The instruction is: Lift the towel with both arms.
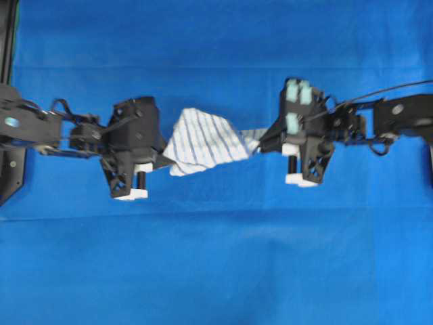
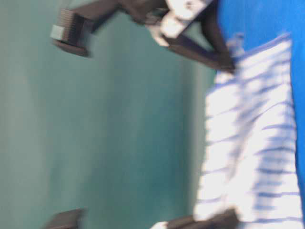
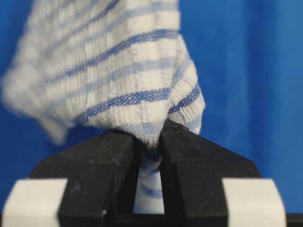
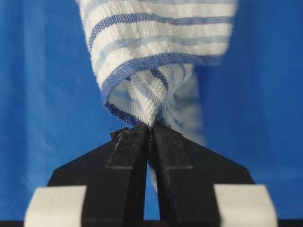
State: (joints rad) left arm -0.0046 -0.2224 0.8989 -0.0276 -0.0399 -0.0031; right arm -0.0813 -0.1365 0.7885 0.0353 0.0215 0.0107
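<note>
The towel, white with thin blue and grey stripes, hangs stretched between my two grippers above the blue tablecloth. My left gripper is shut on the towel's left corner; in the left wrist view the cloth is pinched between the black fingers, gripper. My right gripper is shut on the towel's right corner; in the right wrist view the bunched cloth rises from the closed fingertips, gripper. The table-level view shows the towel blurred, with black fingers on its edge.
The blue tablecloth covers the whole table around and under the towel. A black frame stands at the far left edge. Cables trail from the right arm.
</note>
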